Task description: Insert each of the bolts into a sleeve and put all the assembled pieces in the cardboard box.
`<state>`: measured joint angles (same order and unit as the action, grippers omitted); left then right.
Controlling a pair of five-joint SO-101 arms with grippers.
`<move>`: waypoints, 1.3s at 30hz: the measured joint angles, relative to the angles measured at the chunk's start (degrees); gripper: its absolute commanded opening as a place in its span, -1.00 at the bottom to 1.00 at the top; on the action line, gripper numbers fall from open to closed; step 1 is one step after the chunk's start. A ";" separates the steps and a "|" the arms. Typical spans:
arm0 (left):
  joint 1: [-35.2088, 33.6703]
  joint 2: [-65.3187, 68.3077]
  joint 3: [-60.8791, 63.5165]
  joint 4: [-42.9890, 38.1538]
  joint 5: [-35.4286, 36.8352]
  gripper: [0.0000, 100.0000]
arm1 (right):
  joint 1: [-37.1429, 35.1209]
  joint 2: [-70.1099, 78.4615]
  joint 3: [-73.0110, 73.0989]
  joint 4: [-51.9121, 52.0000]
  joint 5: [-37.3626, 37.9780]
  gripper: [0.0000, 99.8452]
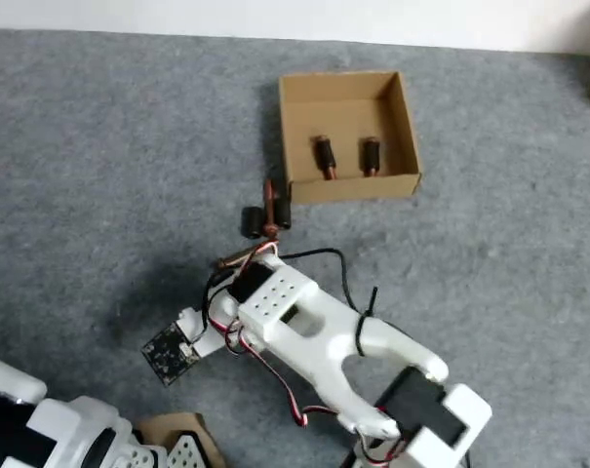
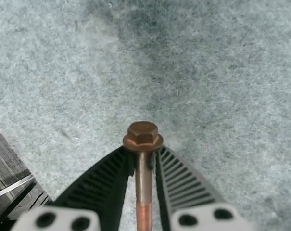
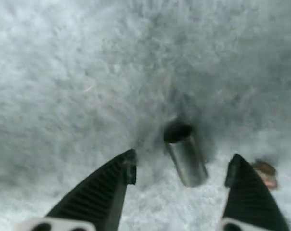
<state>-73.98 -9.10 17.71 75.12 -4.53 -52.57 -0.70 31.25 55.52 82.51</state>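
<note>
The cardboard box [image 1: 404,132] stands at the back of the carpet with two bolt-and-sleeve pieces [image 1: 325,156] [image 1: 370,154] inside. Just before its front left corner stands a loose black sleeve [image 1: 253,221], and next to it lies a copper bolt [image 1: 270,207] against another black sleeve; I cannot tell if it is inserted. My right gripper [image 1: 258,246] [image 3: 183,156] is open, its fingers on either side of another loose sleeve [image 3: 183,154], with another bolt's head [image 3: 264,172] just outside one finger. My left gripper [image 2: 144,151] is shut on a copper bolt [image 2: 143,135], head pointing away.
The right arm [image 1: 324,327] stretches from the front right toward the box, trailing wires and a small circuit board [image 1: 170,353]. The left arm's body [image 1: 60,429] sits at the front left corner. A wooden edge [image 2: 8,173] shows beside the left gripper. Grey carpet lies all around.
</note>
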 measured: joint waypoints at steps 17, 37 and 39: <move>0.00 0.00 0.00 0.00 0.00 -0.99 | 2.11 5.63 -1.85 -2.46 -0.09 -0.99; 11.08 0.00 0.00 8.62 -2.02 -0.99 | 5.19 -13.80 2.55 1.05 -13.27 -0.99; 13.71 0.00 0.00 8.62 -2.02 -0.99 | 5.36 -16.44 3.60 1.05 -15.82 -0.99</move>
<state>-60.26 -9.10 17.71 83.74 -6.55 -47.21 -17.14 34.86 56.57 66.68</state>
